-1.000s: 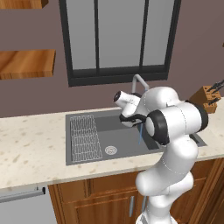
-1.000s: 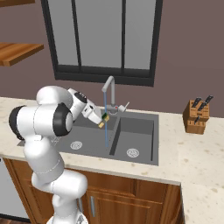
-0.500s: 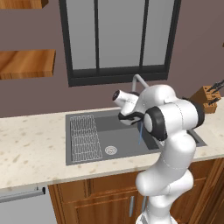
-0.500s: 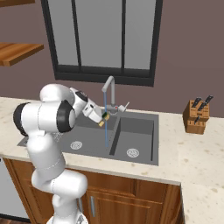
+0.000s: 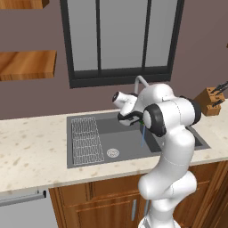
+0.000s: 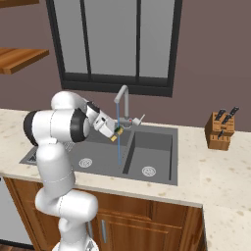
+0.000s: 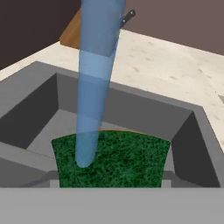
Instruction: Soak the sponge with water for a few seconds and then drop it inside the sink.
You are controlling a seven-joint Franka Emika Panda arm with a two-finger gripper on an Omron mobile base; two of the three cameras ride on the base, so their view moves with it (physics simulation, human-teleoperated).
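Broadly, a pale speckled counter runs beneath a dark-framed window, with wooden cabinets below it and a wooden shelf on the wall to the left. Set into the counter is the sink, a dark grey double basin with a round silver drain in each half and a ribbed wire rack lying in the left basin. A grey gooseneck faucet rises from the back rim at the divider between the basins. On the counter well to the right stands a wooden knife block.

From the faucet's spout the water falls as a thin pale-blue stream. The white arm reaches over the basins and brings the gripper to the stream, above the sink floor. Its fingers are pressed against the sides of the sponge, pinching it. In the hand view the sponge's dark green face lies just ahead of the fingertips, a thin yellow edge showing at its far side, and the water lands on the green surface left of centre.
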